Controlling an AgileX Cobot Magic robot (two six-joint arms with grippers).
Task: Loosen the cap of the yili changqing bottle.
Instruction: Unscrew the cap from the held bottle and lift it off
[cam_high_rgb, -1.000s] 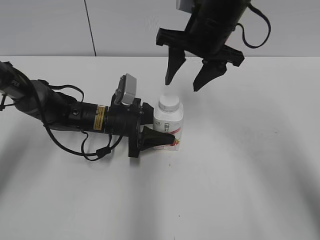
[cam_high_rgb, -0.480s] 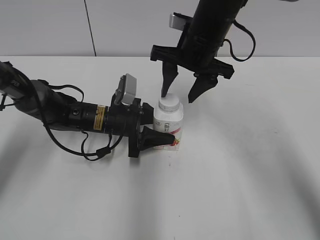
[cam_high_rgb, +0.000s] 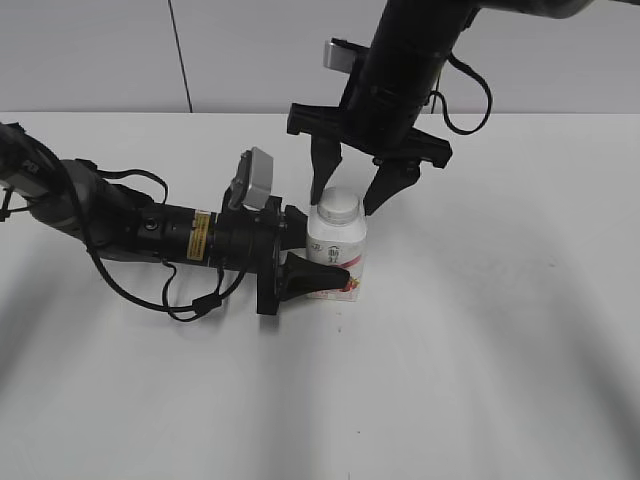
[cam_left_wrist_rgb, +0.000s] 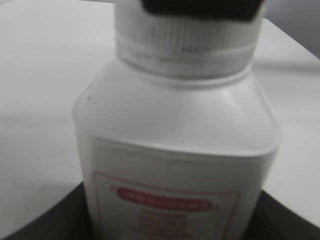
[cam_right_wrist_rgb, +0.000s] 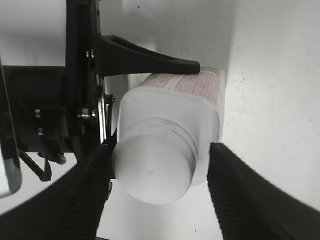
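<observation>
Robot lab or test bench, by look. Bare white tabletop (cam_high_rgb: 480, 380), plain grey-white wall panels (cam_high_rgb: 90, 55) with dark vertical seam behind, two black cabled robot arms, no household or shop furnishings visible.

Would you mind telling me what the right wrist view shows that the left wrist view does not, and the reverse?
Only the right wrist view shows the flat top of the cap, the right gripper open with a finger on either side of it, and one finger of the left gripper lying along the bottle's side. Only the left wrist view shows the label's red-bordered front panel, blurred. Both show the white bottle upright on the table with its ribbed cap on.
</observation>
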